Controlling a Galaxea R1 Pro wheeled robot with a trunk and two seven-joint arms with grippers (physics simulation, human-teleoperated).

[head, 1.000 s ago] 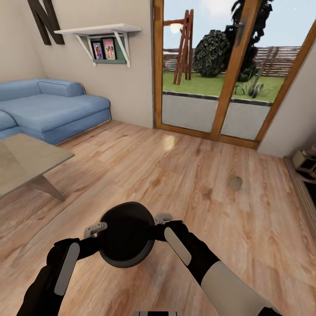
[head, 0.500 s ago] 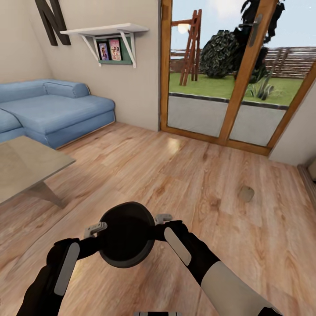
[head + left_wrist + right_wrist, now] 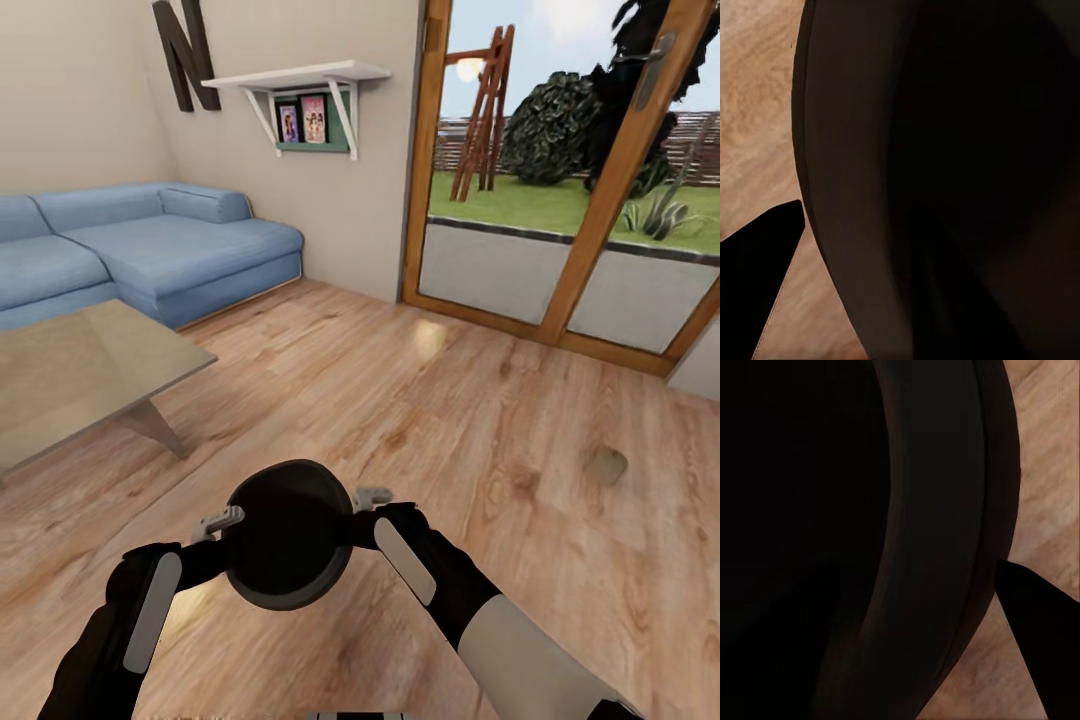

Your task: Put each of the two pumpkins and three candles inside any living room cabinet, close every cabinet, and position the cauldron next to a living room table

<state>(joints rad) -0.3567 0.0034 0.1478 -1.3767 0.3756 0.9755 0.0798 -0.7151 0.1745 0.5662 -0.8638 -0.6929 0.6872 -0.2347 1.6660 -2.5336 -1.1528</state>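
**Cauldron carried between both arms, a lot of it hidden**

The cauldron point(image 3: 287, 533) sat low in the middle of the head view, a dark round pot held up over the wood floor point(image 3: 450, 400) between the two arms. Its inside was just black, so I couldn't make out any contents. The left gripper point(image 3: 222, 521) met its rim on one side and the right gripper point(image 3: 372, 496) on the other, each showing a pale grey bit right at the pot's edge. The fingertips were tucked against or behind the rim, so I couldn't tell how wide either pincer stood or whether it truly clamped on.

Both wrist views were mostly dark pot wall point(image 3: 945, 180) with a sliver of floor, plus a black wedge in the corner that I couldn't identify for sure.

Further out, a small beige lump, likely a candle point(image 3: 606, 465), lay on the floor well to the right, too small to read clearly. The table point(image 3: 80, 380) was off to the left, cut off by the frame edge. Behind it was the blue sofa point(image 3: 150, 250), also cropped, and a glass door point(image 3: 560, 200) at the back.
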